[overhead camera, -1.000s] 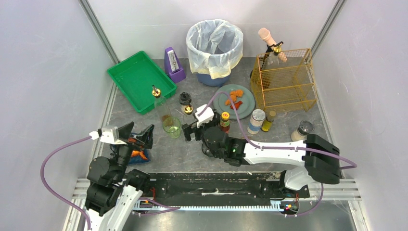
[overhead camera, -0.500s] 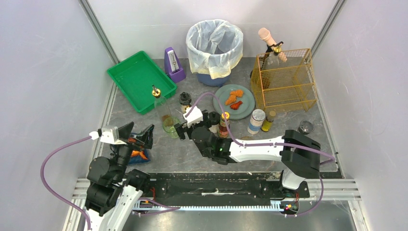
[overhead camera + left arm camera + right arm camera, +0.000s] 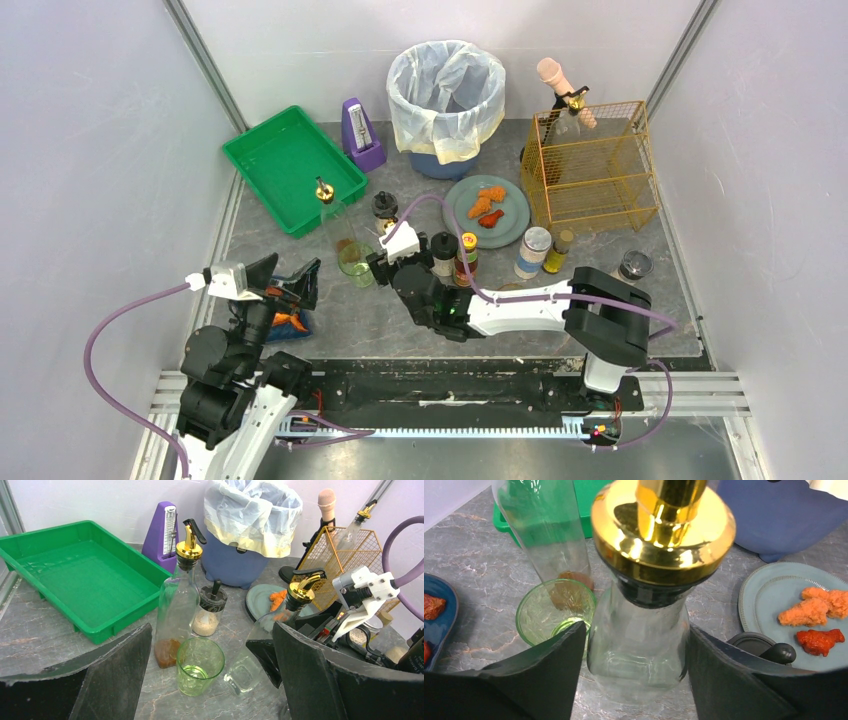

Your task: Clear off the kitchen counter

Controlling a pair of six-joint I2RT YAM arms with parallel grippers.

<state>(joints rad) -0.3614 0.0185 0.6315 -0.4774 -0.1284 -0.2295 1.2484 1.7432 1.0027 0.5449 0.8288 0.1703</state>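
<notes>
The dark marbled kitchen counter (image 3: 350,320) carries many items. My right gripper (image 3: 385,262) is closing on a clear glass bottle (image 3: 639,645) with a gold pourer, a finger on each side of its base (image 3: 272,635); the bottle stands on the counter. A green glass (image 3: 357,264) stands just left of it (image 3: 551,612). Behind are an oil bottle (image 3: 177,610) with amber dregs and a black-lidded shaker (image 3: 209,612). My left gripper (image 3: 288,278) is open and empty, raised over a blue dish (image 3: 290,325) of orange food.
A green tray (image 3: 285,165), a purple metronome (image 3: 360,130) and a lined bin (image 3: 445,95) stand at the back. A grey-green plate (image 3: 515,225) with orange food, a wire basket (image 3: 595,165) and several jars (image 3: 535,250) are to the right.
My right arm has moved slightly down and sideways until its fingers came round the clear pourer bottle. The left arm has not moved.
</notes>
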